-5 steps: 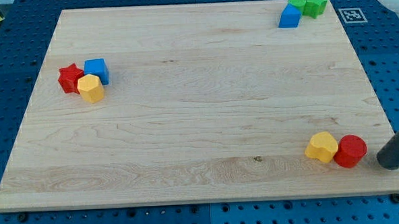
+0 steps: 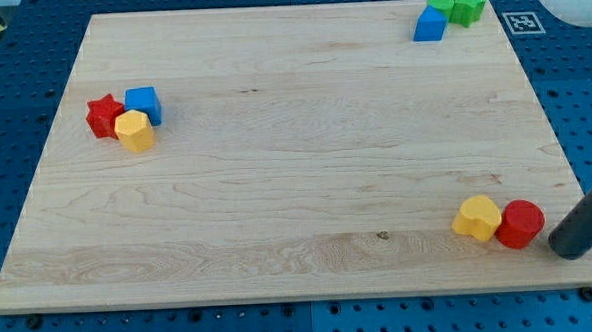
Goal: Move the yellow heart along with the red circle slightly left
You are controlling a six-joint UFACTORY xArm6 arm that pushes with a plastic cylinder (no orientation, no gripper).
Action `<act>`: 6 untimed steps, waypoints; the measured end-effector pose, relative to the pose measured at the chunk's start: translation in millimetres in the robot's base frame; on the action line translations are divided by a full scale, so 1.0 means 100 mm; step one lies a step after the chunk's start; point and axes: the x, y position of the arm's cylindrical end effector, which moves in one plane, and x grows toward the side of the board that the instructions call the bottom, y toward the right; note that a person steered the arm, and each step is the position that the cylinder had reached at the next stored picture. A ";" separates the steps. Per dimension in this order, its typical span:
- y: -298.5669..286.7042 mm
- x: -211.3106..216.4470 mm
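The yellow heart [image 2: 477,218] and the red circle [image 2: 520,223] sit side by side, touching, near the board's bottom right corner, the heart on the left. My tip [image 2: 570,243] is just right of the red circle, a small gap away, slightly lower in the view. The dark rod rises from it toward the view's right edge.
A red star [image 2: 103,115], a blue cube [image 2: 144,104] and a yellow hexagon [image 2: 134,131] cluster at the board's left. A blue block [image 2: 429,25], a green circle [image 2: 439,4] and a green star [image 2: 466,6] sit at the top right. The board's right edge [image 2: 560,134] is close to my tip.
My tip has moved a little left and down, closer to the red circle. The blocks have not moved.
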 end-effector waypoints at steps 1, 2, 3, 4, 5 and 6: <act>-0.01 -0.03; -0.11 -0.09; -0.25 -0.12; -0.43 -0.18; -0.62 -0.25; -0.77 -0.35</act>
